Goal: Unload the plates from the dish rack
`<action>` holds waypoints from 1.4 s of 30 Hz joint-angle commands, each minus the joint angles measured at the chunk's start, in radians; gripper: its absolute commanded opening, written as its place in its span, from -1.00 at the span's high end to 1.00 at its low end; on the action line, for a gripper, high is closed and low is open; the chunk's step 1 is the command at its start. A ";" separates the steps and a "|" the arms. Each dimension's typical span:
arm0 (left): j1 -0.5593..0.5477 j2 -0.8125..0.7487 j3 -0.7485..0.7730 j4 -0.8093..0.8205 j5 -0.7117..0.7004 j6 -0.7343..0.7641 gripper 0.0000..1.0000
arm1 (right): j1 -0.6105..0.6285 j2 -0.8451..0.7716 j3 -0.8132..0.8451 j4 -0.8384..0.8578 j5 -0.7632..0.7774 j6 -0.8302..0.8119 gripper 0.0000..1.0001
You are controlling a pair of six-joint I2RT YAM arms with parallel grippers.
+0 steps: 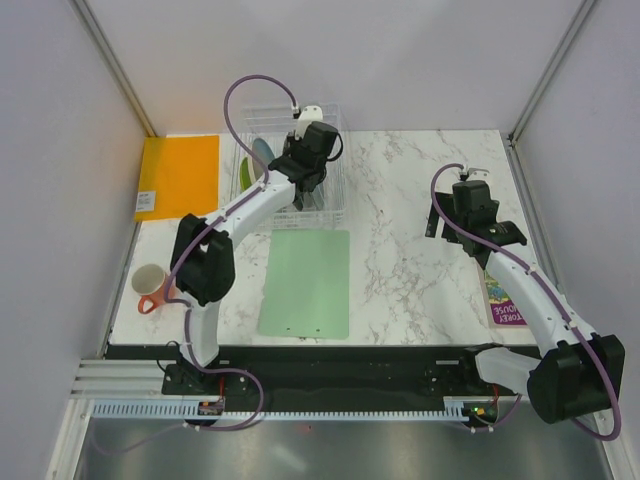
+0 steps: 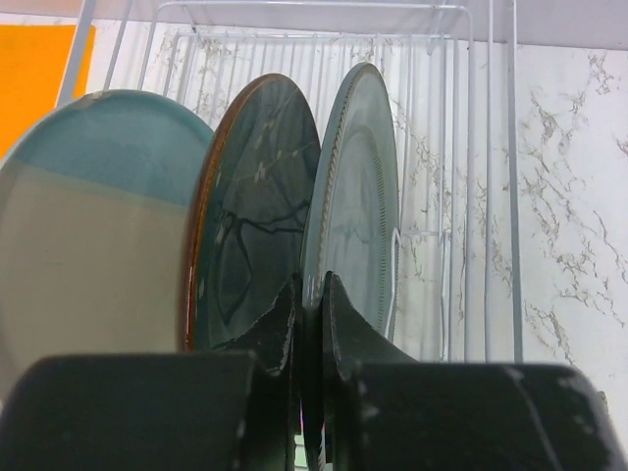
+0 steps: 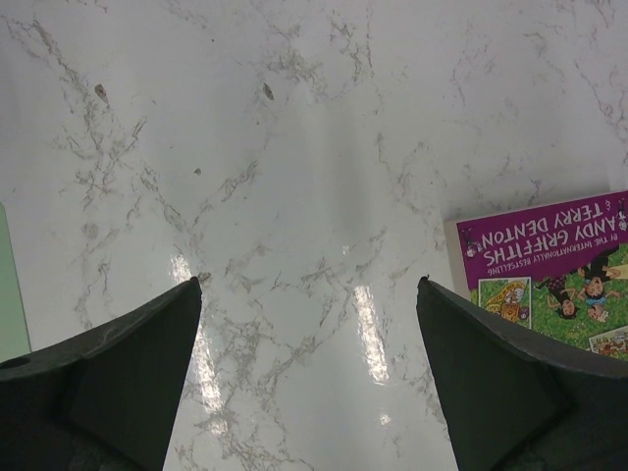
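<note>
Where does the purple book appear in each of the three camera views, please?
Top external: the purple book lies at the table's right edge, near the near-right corner.
Left wrist: not in it.
Right wrist: the purple book is at the right edge, at mid-height.
Shared landmark: the white marble table top shows in all three.

White marble-patterned table (image 1: 420,230), grey veining, set inside a pale-walled enclosure. Pale-green rectangular mat (image 1: 306,283) lies flat at centre-left, its near short side close to the table's near edge. Orange flat sheet (image 1: 178,176) at the far-left corner, with a small white label near its left edge. Mug (image 1: 150,286) upright at the near-left, cream body, salmon handle. Book (image 1: 503,300) with a purple cover lies flat at the right edge; the right wrist view reads "Andy Griffiths" and "Terry Denton".
</note>
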 commanded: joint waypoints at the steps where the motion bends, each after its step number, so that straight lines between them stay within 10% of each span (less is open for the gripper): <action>1: -0.012 0.069 0.051 0.030 -0.058 0.022 0.95 | -0.007 0.008 -0.003 0.023 0.021 -0.015 -0.96; 27: -0.154 -0.020 0.370 0.100 -0.334 0.522 0.95 | -0.007 -0.055 0.024 0.009 -0.084 0.030 -0.96; 42: -0.174 -0.507 -0.018 -0.029 0.399 0.054 0.95 | -0.008 -0.107 0.103 0.127 -0.330 0.096 -0.96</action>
